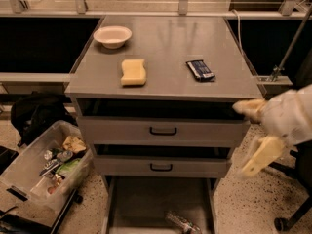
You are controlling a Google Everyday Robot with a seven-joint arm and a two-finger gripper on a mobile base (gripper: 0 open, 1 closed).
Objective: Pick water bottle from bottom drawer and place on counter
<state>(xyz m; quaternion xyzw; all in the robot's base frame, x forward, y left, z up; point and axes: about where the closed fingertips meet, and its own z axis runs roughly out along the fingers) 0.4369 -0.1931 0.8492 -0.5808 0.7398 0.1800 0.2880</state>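
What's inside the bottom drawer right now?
Only the water bottle shows in the bottom drawer, lying on its grey floor toward the front. The drawer's rear is covered by the cabinet above. The hand hangs outside, right of the cabinet.

The smooth flat cabinet counter is plain grey. On it are a pale pinkish-white round bowl, a yellow rectangular sponge and a dark blue snack packet with light markings. The two upper metal drawers are grey with black handles. The wide bottom drawer has a plain grey floor, and the small clear crinkled water bottle in it glints, with a darker band. The gripper, at the cabinet's right edge, is cream-yellow with its fingers spread on a white arm. The floor is beige, speckled with dark flecks.
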